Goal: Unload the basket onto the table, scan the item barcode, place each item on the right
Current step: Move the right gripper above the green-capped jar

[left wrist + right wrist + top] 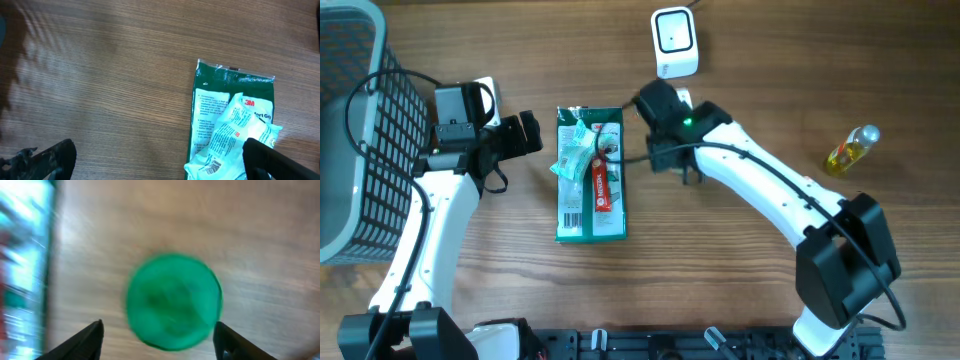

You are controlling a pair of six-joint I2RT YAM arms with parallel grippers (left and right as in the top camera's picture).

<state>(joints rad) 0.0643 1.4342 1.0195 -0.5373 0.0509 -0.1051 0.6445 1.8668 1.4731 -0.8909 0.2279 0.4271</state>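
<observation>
Bright, even light, soft shadows; right wrist view badly motion-blurred, packet (pixel 22 265) a smear.

green packet (pixel 590 178), white scanner (pixel 674 42), yellow bottle (pixel 851 150)

Wire basket (pixel 385 140) at the far left of the wooden table (pixel 740 60), dark mesh. Small bottle of yellow liquid (pixel 850 150) lying tilted, far right. Right wrist view: blurred green round patch (pixel 172 301) on the wood, a solid object.
</observation>
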